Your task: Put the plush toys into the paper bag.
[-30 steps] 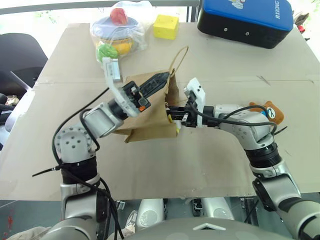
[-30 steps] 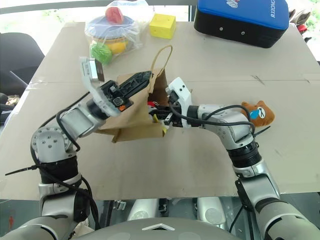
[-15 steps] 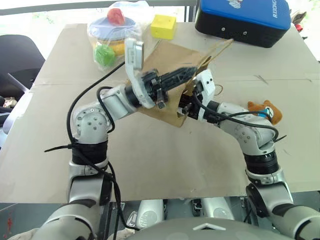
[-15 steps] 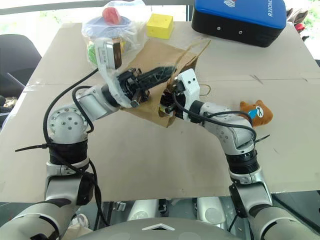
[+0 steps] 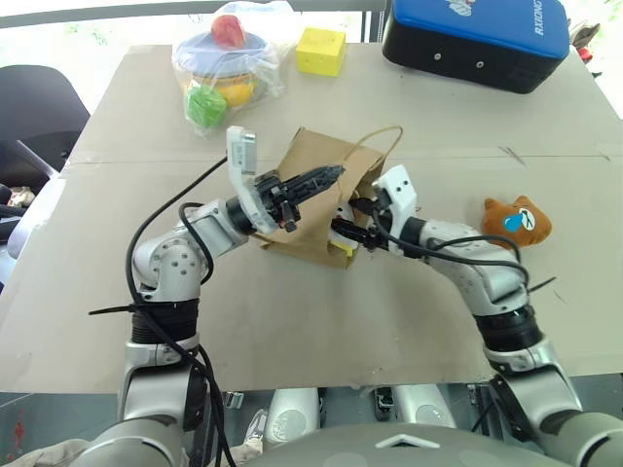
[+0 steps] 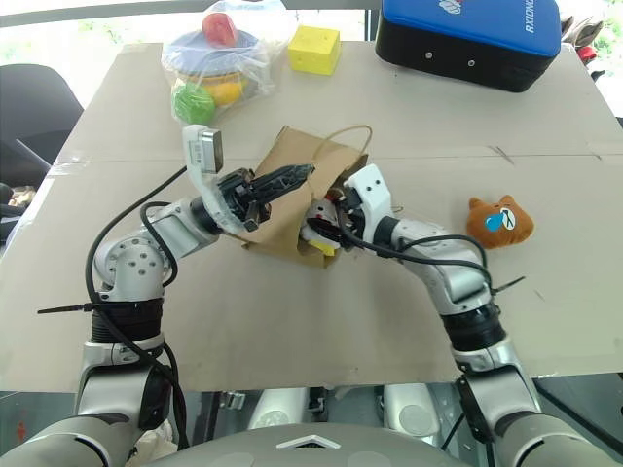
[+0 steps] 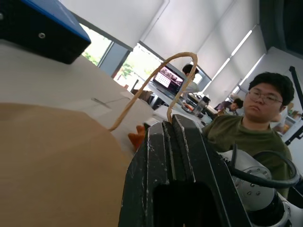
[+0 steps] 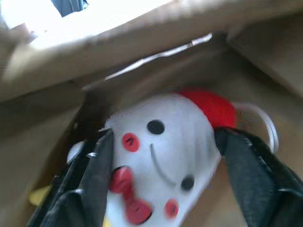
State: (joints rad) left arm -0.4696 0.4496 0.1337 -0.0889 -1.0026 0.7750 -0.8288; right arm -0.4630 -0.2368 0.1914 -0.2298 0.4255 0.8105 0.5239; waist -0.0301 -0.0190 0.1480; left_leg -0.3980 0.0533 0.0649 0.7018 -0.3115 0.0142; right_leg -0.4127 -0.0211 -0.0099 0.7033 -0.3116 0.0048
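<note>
the left gripper point(image 5: 326, 176) has its 2 black fingers pressed together at the paper bag's looped cord handle point(image 7: 156, 80), which arches up past its fingertips. the bag lies tilted on the cardboard-covered table point(image 5: 292, 321), its mouth turned toward the right gripper point(image 6: 321, 216).

the right gripper sits at that mouth, its fingers point(image 8: 97, 165) spread apart on either side of the white chicken point(image 8: 161, 142). the chicken's face, with red cheeks and a red comb, lies between the 2 fingers, inside the brown walls of the bag; whether the fingers press on it or stand just clear cannot be told. a bit of its yellow shows at the bag's lower edge, right under the gripper.

the brown bear head point(image 5: 517, 220) with its blue tear lies on the table well apart from both grippers, out beyond the right arm's elbow.

further from the grippers, past the bag, are a yellow cube point(image 5: 322, 51), a clear bag of colourful toys point(image 5: 226, 60) and a blue-and-black case point(image 5: 477, 39). in the left wrist view, a person in a green shirt point(image 7: 251, 127) sits behind the table.
</note>
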